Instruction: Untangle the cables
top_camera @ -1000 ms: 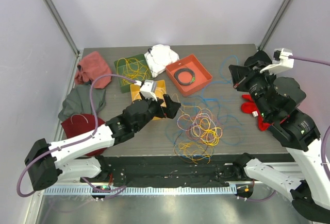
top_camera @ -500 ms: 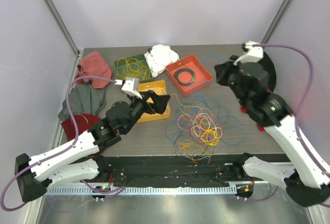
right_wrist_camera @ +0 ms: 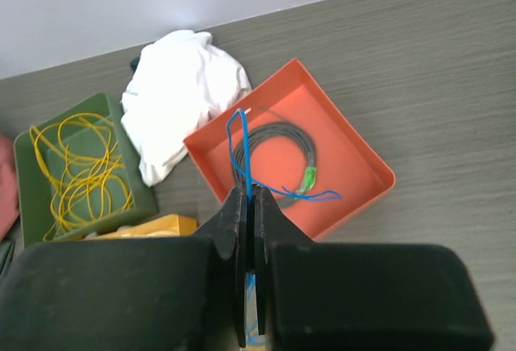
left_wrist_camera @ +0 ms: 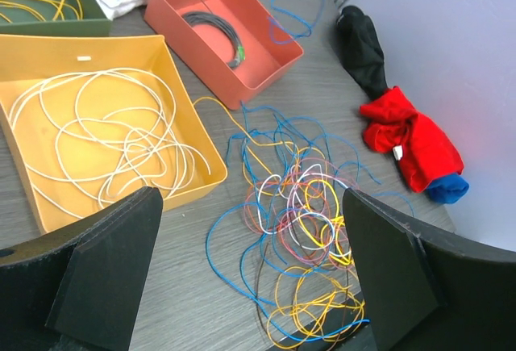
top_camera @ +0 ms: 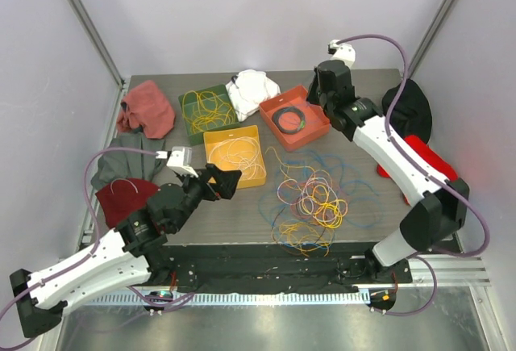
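The cables [top_camera: 310,204] lie in a loose tangle of yellow, blue, pink, white and orange loops near the table's front edge, and they also show in the left wrist view [left_wrist_camera: 310,222]. My right gripper [top_camera: 317,99] hangs above the red tray [top_camera: 321,129]. Its jaws [right_wrist_camera: 251,194] are shut on a thin blue cable [right_wrist_camera: 237,145], which loops up from between them. My left gripper [top_camera: 230,180] is open and empty, held left of the tangle. Its fingers [left_wrist_camera: 105,270] frame the tangle from a distance.
The red tray [right_wrist_camera: 355,157] holds a coiled black cable. A yellow tray [top_camera: 211,137] holds white cable and a green tray [top_camera: 189,129] holds yellow cable. Cloths lie around: white [top_camera: 251,89], pink [top_camera: 147,105], grey [top_camera: 129,157], maroon [top_camera: 121,198], black [top_camera: 407,109] and red [top_camera: 419,157].
My right arm has swung from the right side leftward to above the red tray, shut throughout. My left arm has drawn back toward the near left, away from the tangle.
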